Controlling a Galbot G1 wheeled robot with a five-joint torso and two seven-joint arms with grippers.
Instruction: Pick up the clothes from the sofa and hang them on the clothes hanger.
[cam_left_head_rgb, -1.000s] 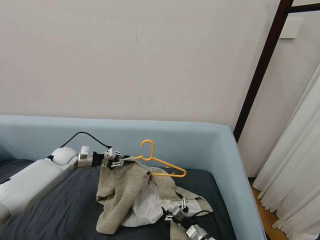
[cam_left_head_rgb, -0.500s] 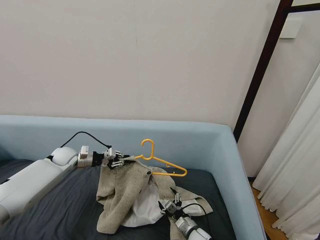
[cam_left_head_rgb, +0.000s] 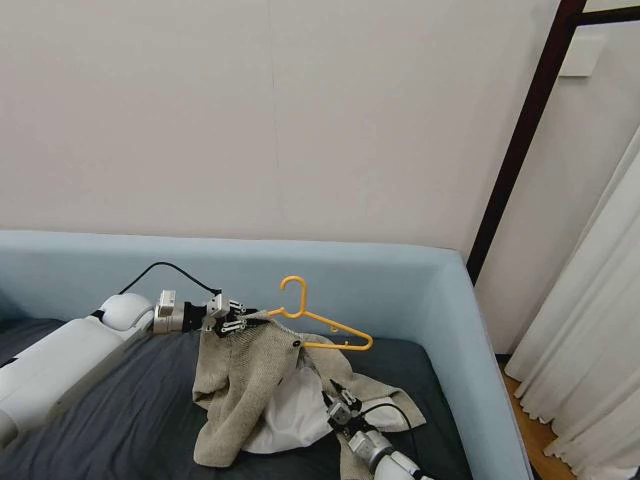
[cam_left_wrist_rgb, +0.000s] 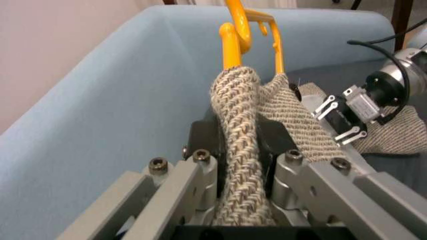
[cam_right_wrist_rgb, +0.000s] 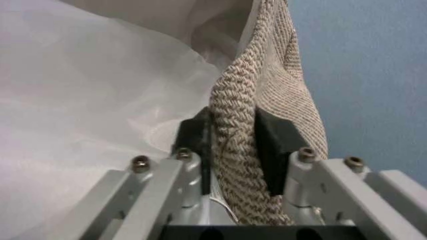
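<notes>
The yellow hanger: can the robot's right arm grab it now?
Probably not: the right pincer is closing on the sweater, low beneath the hanger; the left pincer grips the sweater beside the hook.

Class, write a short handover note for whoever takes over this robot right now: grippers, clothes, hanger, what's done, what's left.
Left gripper: shut on the sweater edge beside the hanger hook, above the sofa.
Right gripper: closing on a lower sweater edge by the white lining.
Done: sweater lifted at one end; one hanger arm seems to be inside it.
To do: the other hanger arm is bare; the sweater's lower part lies on the seat.
</notes>
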